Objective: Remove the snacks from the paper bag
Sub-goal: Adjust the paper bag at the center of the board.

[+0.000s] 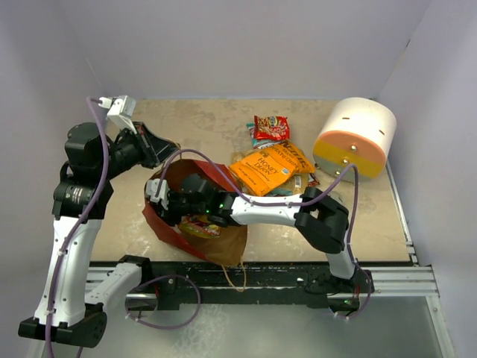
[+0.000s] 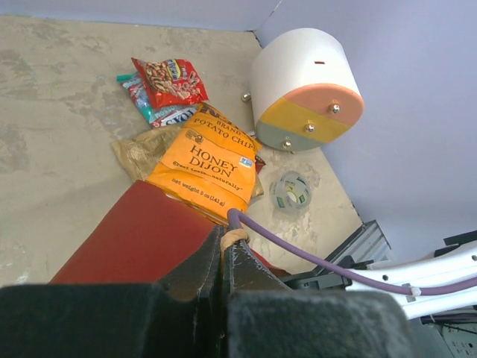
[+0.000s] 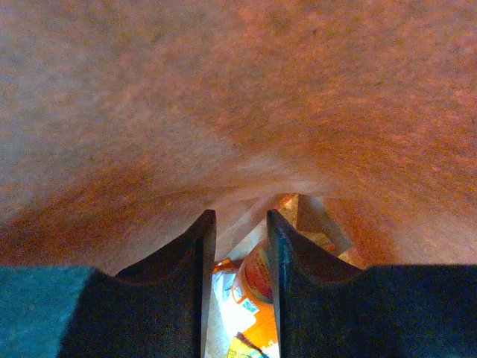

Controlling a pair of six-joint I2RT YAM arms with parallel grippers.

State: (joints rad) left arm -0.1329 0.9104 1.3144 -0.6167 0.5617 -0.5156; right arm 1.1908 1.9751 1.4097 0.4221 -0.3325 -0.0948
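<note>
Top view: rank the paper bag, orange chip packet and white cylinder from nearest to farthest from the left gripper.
1. paper bag: gripped at its top by the left gripper.
2. orange chip packet: mid-table, to the right.
3. white cylinder: far right corner.

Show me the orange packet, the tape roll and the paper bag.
orange packet (image 2: 203, 165): left wrist view, printed front.
tape roll (image 2: 281, 191): left wrist view, its rim.
paper bag (image 1: 167, 230): top external view, red outer wall.

L pincer (image 2: 223, 245) pinched shut, R pincer (image 3: 237, 224) jaws apart, reaching across leftward.
</note>
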